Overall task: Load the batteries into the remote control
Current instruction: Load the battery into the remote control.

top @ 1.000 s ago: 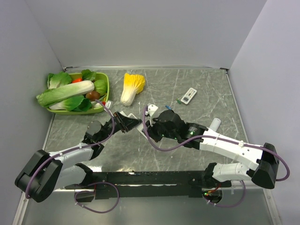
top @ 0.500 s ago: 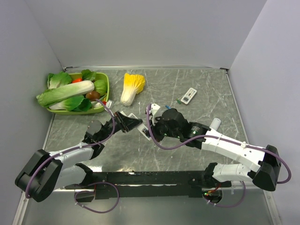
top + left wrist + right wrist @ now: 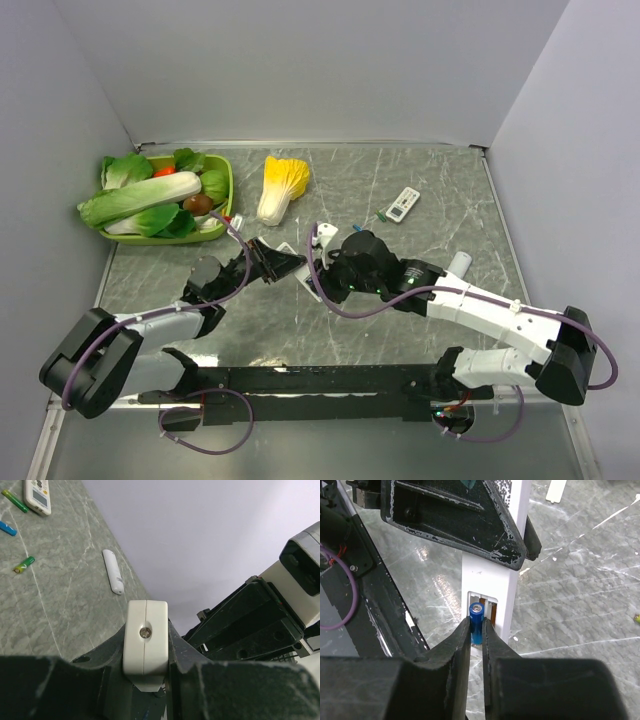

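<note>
step: I am seating blue battery into remote control | right pincer narrowly pinching it, left pincer clamping remote control | next, likely: pushing it flat

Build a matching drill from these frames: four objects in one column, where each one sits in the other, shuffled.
Things
1. blue battery
2. held remote
3. yellow cabbage
4. spare remote

Places
A. lying on the table beside the green basket
B. between the fingers of the right gripper, at an open battery compartment
C. on the table with a green battery beside it
D. clamped in the left gripper

Pairs: 1-B, 2-D, 3-A, 4-C
</note>
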`<action>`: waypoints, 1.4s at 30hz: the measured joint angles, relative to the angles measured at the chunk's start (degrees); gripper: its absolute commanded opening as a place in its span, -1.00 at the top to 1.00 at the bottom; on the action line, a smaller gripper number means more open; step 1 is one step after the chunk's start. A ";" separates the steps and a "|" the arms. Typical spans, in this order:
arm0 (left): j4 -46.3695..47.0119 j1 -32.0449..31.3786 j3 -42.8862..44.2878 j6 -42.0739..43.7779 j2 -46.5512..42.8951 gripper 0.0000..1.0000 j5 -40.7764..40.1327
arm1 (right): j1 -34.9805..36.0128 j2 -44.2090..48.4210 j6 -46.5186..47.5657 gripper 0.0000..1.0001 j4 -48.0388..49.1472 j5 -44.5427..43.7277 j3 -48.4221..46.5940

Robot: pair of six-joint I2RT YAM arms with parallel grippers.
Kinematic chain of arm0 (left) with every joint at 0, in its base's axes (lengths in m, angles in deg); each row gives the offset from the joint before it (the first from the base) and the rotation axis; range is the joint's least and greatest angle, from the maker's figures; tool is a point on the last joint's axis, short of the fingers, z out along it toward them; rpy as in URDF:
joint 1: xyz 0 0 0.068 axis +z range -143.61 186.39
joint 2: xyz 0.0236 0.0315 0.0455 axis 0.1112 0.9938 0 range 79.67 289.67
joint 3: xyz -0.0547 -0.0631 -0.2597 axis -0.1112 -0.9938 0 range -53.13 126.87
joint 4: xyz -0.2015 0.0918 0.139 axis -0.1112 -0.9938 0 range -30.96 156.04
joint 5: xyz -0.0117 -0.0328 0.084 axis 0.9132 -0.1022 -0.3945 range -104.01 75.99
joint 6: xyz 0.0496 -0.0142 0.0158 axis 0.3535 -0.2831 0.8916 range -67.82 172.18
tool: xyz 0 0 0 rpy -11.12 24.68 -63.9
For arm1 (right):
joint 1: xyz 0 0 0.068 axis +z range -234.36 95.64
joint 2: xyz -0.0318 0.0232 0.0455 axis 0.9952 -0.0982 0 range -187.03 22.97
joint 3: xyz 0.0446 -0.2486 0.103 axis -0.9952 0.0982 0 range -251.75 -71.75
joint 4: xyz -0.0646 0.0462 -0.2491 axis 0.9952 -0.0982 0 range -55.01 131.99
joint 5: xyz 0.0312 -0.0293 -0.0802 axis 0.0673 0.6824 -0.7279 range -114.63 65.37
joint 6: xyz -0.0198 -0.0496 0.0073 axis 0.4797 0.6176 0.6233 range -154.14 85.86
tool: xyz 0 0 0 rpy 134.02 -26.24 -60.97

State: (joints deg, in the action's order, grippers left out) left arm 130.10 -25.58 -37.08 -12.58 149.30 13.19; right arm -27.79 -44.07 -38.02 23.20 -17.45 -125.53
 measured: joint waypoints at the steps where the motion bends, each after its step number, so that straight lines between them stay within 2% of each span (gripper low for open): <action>1: 0.00 -0.07 0.00 -0.04 0.00 0.96 -0.07 | 0.00 -0.09 0.00 0.59 -0.22 0.00 -0.24; 6: 0.00 -0.13 0.09 -0.09 0.37 0.96 -0.09 | 0.00 -0.59 -0.02 0.47 -0.98 -0.24 -0.79; 20: 0.22 -0.26 1.31 -1.20 2.56 0.96 -0.02 | -0.24 -1.03 0.37 0.43 -3.30 -0.70 -1.84; 27: 0.26 -0.26 1.33 -1.51 2.60 0.96 -0.55 | -0.68 -0.81 0.31 0.27 -3.54 -0.52 -1.84; 37: 1.55 -0.26 1.81 -2.29 2.67 0.96 -1.66 | -1.22 0.87 0.31 0.15 -4.96 -0.44 -1.84; 42: 2.10 -0.39 2.19 -2.64 2.67 0.96 -1.64 | -1.22 1.75 0.39 0.00 -6.91 -0.52 -2.97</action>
State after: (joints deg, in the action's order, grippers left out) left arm 132.19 -25.97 -34.89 -15.22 151.96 11.56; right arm -29.01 -42.33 -37.62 16.29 -17.97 -128.50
